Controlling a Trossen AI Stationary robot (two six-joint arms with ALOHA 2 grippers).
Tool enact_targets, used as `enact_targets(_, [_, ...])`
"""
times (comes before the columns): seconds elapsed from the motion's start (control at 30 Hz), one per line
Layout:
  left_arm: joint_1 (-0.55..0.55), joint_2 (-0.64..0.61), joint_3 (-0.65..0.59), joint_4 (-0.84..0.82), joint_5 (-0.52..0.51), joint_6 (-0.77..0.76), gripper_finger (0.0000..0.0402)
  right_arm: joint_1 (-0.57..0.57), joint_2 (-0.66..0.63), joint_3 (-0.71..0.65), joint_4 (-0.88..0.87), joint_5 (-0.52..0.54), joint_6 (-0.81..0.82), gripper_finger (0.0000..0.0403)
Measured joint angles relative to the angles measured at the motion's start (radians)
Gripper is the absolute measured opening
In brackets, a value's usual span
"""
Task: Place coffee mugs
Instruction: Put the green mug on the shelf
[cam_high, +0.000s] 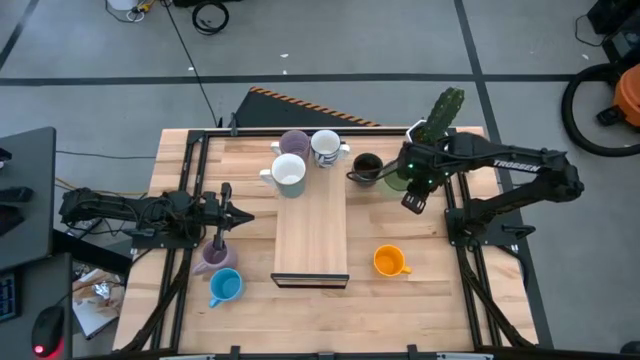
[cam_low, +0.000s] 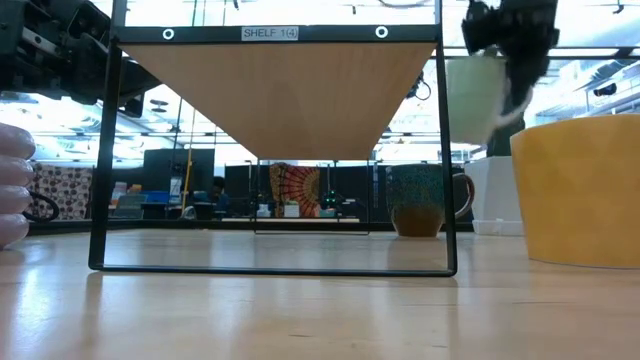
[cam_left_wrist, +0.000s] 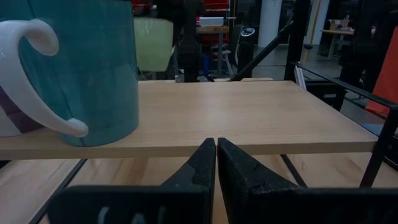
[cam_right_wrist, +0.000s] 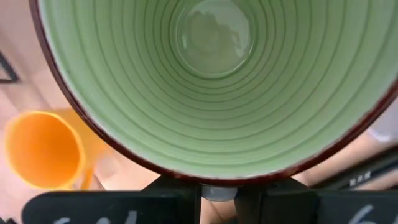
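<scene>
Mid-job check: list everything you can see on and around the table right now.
shelf: one, light wood, table centre
purple shelf mug, white mug, teal mug: one each, shelf's far end
dark brown mug: one, table, right of shelf
orange mug: one, near right
purple table mug, blue mug: one each, left of shelf
cactus: one, green, far right
light green mug: one, in right hand
left hand: shut, empty
</scene>
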Motion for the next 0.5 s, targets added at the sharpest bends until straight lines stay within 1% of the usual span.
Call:
enact_targets(0.13, [0.0, 0.0, 0.0, 0.0, 0.0, 0.0, 0.0023, 0.04, 0.0, 0.043, 0.001, 0.0, 0.02, 0.0066])
enact_targets(0.3, [0.0, 0.0, 0.0, 0.0, 0.0, 0.0, 0.0023, 0.105, 0.009, 0.063, 0.036, 0.0, 0.022, 0.0066])
enact_targets(0.5, [0.0, 0.0, 0.0, 0.0, 0.0, 0.0, 0.0023, 0.149, 0.092, 0.124, 0.047, 0.001, 0.009, 0.0066])
